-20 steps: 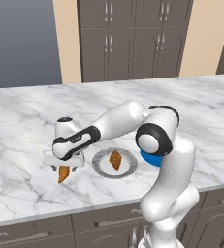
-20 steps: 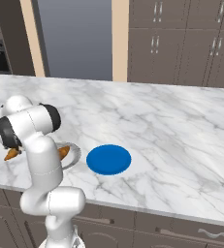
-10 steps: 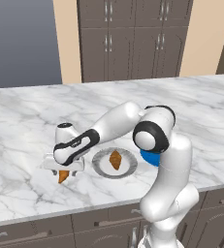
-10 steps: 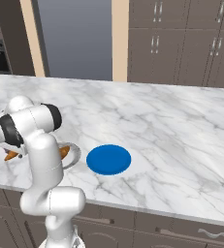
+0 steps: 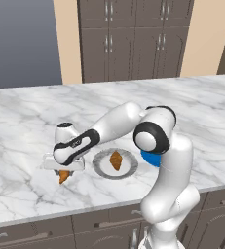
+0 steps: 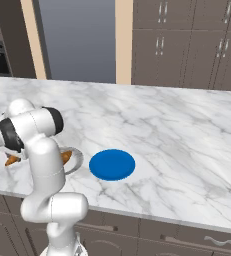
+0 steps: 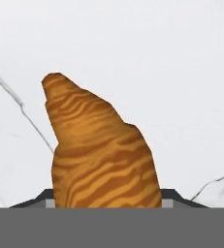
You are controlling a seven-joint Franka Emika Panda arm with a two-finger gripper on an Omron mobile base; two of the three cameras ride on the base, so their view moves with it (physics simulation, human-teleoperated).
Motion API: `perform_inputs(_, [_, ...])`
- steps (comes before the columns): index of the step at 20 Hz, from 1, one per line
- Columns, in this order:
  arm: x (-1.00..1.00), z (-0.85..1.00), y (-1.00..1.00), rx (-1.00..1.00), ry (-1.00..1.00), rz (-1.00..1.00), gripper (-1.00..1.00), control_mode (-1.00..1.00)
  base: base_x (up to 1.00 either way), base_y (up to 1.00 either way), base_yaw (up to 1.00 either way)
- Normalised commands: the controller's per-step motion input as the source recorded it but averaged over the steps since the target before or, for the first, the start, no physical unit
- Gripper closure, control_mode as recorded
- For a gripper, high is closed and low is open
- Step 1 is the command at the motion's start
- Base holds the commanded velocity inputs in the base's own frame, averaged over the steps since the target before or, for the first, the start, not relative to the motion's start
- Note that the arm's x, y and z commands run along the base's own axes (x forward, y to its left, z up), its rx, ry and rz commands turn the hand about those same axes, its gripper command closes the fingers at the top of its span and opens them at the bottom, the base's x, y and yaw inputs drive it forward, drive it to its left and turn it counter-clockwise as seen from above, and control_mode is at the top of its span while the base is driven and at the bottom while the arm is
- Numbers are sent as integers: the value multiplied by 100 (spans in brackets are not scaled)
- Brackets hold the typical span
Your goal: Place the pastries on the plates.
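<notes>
One golden-brown pastry [image 5: 64, 176] lies on the marble counter just left of the grey-rimmed plate [image 5: 103, 170]. My gripper [image 5: 64, 170] has come down over it, and the fingers are shut on its sides. In the hand view this pastry [image 7: 99, 155] sits between the dark fingertips [image 7: 174, 196], which press against its edges. A second pastry [image 5: 116, 160] lies in the middle of the grey-rimmed plate. The blue plate [image 6: 112, 164] sits bare to the right of that plate, partly behind my arm in the left base view. From the right base view the held pastry [image 6: 12, 160] pokes out under my hand.
The marble counter [image 5: 192, 112] runs wide to the right and back. Its front edge [image 5: 84, 211] lies close to the plates. Dark cabinets [image 5: 133, 39] stand behind the counter.
My hand has dropped lower onto the pastry on the counter. The fingers have closed from wide open onto its sides. Plates and the other pastry have not moved.
</notes>
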Motion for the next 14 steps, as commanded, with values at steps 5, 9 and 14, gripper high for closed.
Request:
perform_inputs(5, [-21, 79, -9, 0, -8, 0, 100, -100, 0, 0, 0])
perform_inputs(9, [-42, 98, -39, 0, -9, 0, 100, -100, 0, 0, 0])
perform_inputs(14, [-6, 62, -87, 0, -2, 0, 100, -100, 0, 0, 0])
